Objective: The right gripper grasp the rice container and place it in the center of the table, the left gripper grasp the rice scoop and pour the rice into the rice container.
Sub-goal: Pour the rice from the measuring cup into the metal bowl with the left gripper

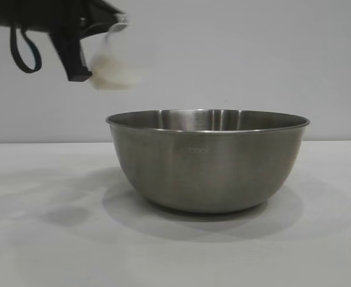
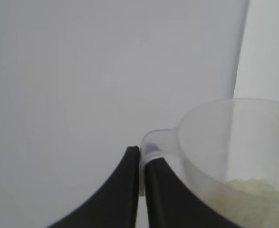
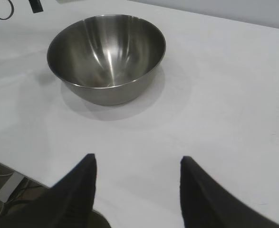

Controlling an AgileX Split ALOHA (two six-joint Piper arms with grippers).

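- On the white surface (image 1: pixel 37 239) we see the rice container (image 1: pixel 208 161), a wide steel bowl, standing upright with nothing in it (the right wrist view shows only bare metal inside).
- Above and to the left of the bowl's rim in the exterior view, the left end effector (image 1: pixel 82 57) hangs in the air, clenched on the loop handle of the rice scoop (image 1: pixel 112 60).
- In the left wrist view we find its two dark fingers (image 2: pixel 125 190) pressed together on the handle, with the scoop (image 2: pixel 234 152) just beside them.
- The rice (image 2: pixel 258 194) lies as a pale heap in the low part of the tilted scoop; none is in the bowl.
- The right end effector (image 3: pixel 137 190) sits well apart from the bowl, its fingers spread and holding nothing, over the near edge of the surface.
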